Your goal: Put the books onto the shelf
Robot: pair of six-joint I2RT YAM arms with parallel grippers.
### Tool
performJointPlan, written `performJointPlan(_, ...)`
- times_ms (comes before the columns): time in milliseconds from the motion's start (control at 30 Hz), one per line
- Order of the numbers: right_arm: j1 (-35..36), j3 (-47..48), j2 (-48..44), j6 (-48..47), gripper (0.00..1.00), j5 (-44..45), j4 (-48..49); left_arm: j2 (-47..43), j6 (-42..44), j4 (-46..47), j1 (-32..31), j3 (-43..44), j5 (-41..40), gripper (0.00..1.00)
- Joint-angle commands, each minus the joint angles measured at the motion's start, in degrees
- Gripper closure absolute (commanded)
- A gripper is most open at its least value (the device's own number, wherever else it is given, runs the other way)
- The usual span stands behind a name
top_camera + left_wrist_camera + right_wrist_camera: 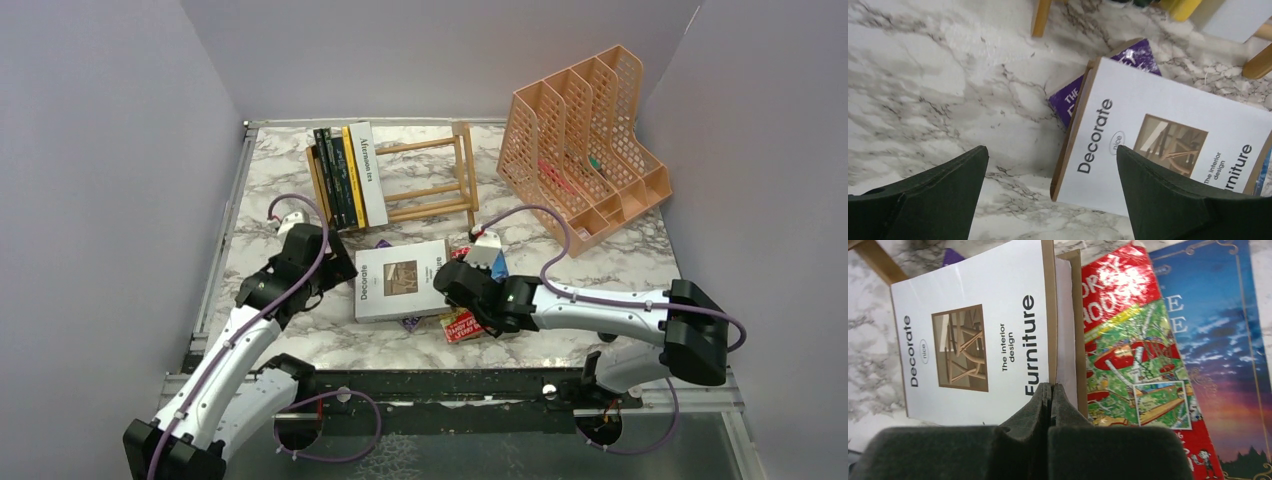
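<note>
The wooden dowel shelf (466,170) is seen in the top view at the far middle of the marble counter (270,190). At its 9 o'clock end a row of books (345,178) is stood on edge and leaned a little. Dark green spines are set first, then a yellow spine, with a white spine outermost toward 3 o'clock.

A white "Decorate" book (400,280) is laid flat, cover up, at 6 o'clock of the shelf and apart from it. A purple book (1133,55) is pinned beneath it, one corner showing past the far edge at 12 o'clock. A red book (1128,340) and a blue book (1218,340) are laid flat at 3 to 4 o'clock of the white one. The red one is partly tucked under the white and is lapped over the blue.

The left pincer (1051,150) is held wide open at 9 to 10 o'clock of the white book. The book's near-left corner is framed between its fingers and nothing is gripped.

The right pincer (1050,390) is shut tight, fingertips pressed together, at the white book's 3 o'clock edge. There the page block is shown between the cover's edge and the back board. Whether the tips touch the cover cannot be told.

A peach mesh file organiser (580,140) is stood at 2 o'clock of the shelf, near the far right corner.
</note>
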Motion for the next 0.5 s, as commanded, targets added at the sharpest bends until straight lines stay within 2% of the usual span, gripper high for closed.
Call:
performJointPlan(0,-1.1,-1.2,-0.1,6.4,0.99,6.2,-9.8,-5.7,-9.3,6.5,0.3,-8.4,5.9,0.01)
performJointPlan(33,-1.7,-1.4,0.1,6.4,0.99,5.2,-9.7,-6.8,-10.1,8.3,0.3,-10.0,7.2,0.01)
performJointPlan(100,-3.5,-2.1,0.1,4.6,0.91,1.6,-7.6,-8.6,-10.4,12.0,0.3,-13.0,10.4,0.02)
performJointPlan(200,-9.3,-4.0,-0.6,0.9,0.58,-9.8,-1.8,-10.3,-10.8,15.7,0.3,-16.6,12.4,0.04)
performJointPlan(300,-14.3,-7.1,-1.6,-1.0,0.48,-19.8,5.6,-10.5,-11.3,19.5,0.3,-20.3,14.8,0.07)
performJointPlan(467,-17.5,-8.7,-1.2,-2.6,0.32,-26.9,10.7,-7.3,-11.5,25.2,0.3,-23.4,19.8,0.21)
